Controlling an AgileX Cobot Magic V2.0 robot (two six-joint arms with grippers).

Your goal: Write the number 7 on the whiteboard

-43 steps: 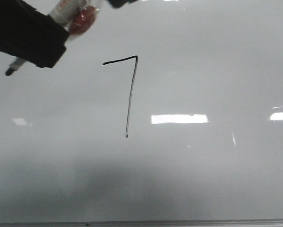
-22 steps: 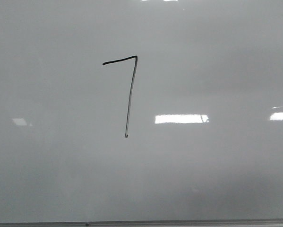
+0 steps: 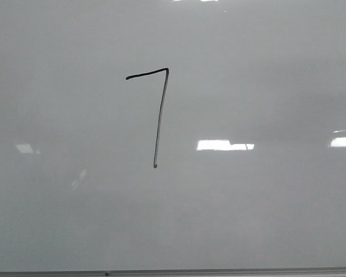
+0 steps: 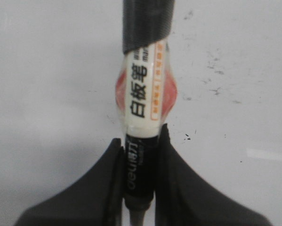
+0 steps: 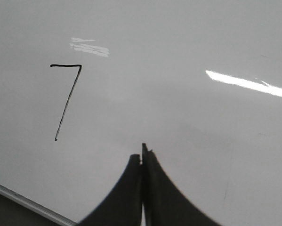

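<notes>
Gripping marker, left gripper clamped tight.

Soft dim light, rectangular glare on whiteboard, slight blur

Your front view looks straight onto the whiteboard, which fills the frame down to its thin bottom edge. Your right wrist view looks across the same board at a slant, from farther off; both share the number 7. Your left wrist view sits close behind the marker.
</notes>
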